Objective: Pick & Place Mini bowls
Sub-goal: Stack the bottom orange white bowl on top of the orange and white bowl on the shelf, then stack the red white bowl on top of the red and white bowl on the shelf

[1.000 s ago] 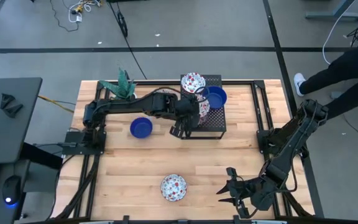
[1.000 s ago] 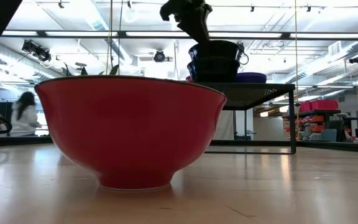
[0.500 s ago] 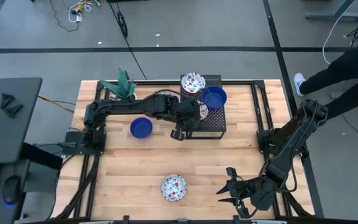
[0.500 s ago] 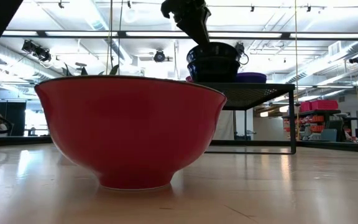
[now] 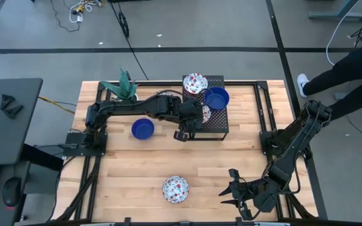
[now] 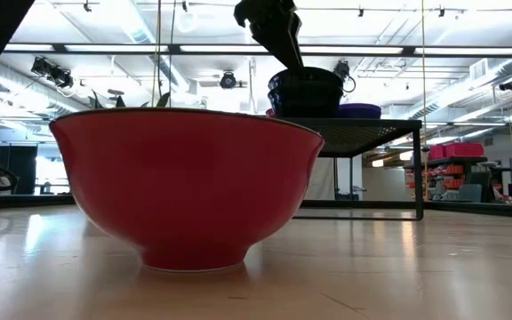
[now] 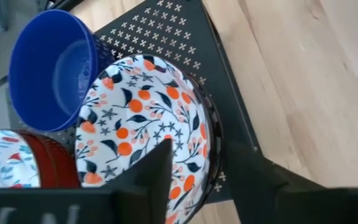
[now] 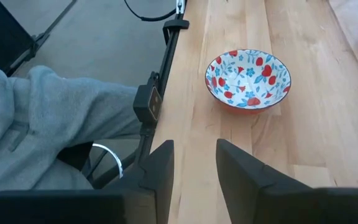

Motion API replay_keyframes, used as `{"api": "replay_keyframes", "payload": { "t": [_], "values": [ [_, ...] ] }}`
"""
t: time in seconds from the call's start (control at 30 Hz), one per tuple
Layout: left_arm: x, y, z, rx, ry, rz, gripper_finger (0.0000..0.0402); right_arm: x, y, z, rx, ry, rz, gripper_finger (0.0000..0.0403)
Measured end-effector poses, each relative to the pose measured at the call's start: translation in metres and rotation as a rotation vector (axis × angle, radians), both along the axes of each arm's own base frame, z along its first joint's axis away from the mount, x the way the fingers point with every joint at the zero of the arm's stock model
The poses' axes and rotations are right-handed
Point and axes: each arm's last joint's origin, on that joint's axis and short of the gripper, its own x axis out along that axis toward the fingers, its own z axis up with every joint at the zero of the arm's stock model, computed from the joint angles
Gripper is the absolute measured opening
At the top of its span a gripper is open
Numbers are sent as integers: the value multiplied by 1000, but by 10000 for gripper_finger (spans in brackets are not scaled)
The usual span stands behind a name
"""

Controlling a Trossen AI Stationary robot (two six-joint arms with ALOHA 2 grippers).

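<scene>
The left pincer (image 5: 182,133) is hovering with fingers spread at the black mesh stand (image 5: 215,124), just over a floral bowl (image 7: 148,124) sitting there beside a blue bowl (image 7: 51,78). The right pincer (image 5: 234,196), fingers apart and empty, is waiting near the desk (image 5: 131,169) edge, facing another floral bowl (image 8: 247,78).

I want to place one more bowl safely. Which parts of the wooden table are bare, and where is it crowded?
Bare wood lies between the cobalt blue bowl and the floral bowl near the front edge, and from there up to the black perforated metal stand. The stand is crowded: three bowls fill it, and the open left gripper hangs at its edge. The right gripper waits at the front right corner.
</scene>
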Motion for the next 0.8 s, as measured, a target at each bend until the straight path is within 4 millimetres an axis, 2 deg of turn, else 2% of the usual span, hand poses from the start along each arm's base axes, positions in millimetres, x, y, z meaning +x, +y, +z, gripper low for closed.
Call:
{"api": "replay_keyframes", "payload": {
  "t": [0.1,0.2,0.53,0.8],
  "values": [
    [0,-2,0,-30,0,0,175,0,0,0,-1,-1,-1,123],
    [-1,-4,-1,-59,7,-16,174,0,0,0,-9,-4,4,123],
    [-1,-4,-1,-68,7,-12,70,0,0,0,-15,-6,8,123],
    [1,-2,-6,-110,16,-15,49,0,0,0,-15,-7,8,123]
  ]
}}
